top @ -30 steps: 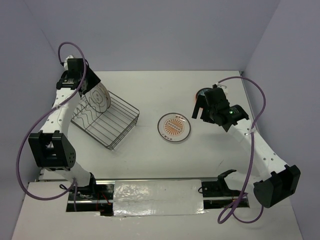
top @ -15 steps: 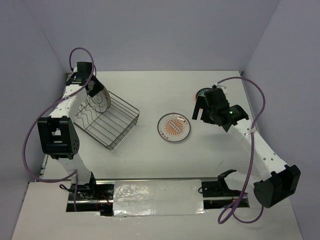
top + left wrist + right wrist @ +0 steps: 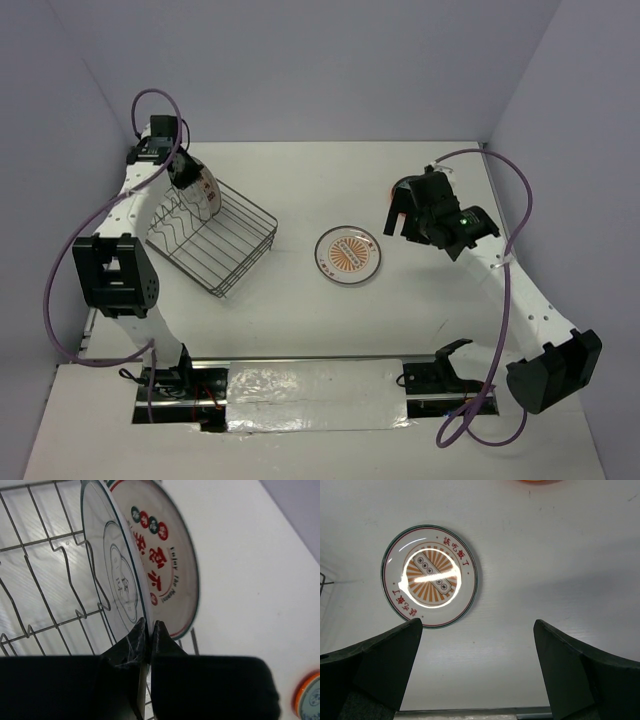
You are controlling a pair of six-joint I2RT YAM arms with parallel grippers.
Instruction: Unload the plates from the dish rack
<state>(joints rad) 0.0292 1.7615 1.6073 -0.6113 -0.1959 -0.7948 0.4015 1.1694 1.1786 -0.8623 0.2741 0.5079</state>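
The dark wire dish rack point(image 3: 222, 247) stands at the left of the table. Two white plates lean upright together at its far corner. The nearer plate point(image 3: 117, 575) shows its ringed face, and the plate behind it point(image 3: 167, 565) has red characters. My left gripper point(image 3: 149, 630) is shut on the upper rim of the nearer plate point(image 3: 203, 190). A white plate with an orange sunburst point(image 3: 348, 254) lies flat mid-table. My right gripper point(image 3: 476, 625) hangs open over bare table to the right of this sunburst plate point(image 3: 430, 577).
An orange plate with a teal centre point(image 3: 311, 700) lies on the table at the back right, partly hidden behind the right gripper point(image 3: 400, 212) in the top view. The rack's wires and upright prongs point(image 3: 45, 580) stand left of the held plate.
The left gripper has shut on the plate's rim in the rack, and the left arm has shifted a little. The right arm has stayed almost still, open.
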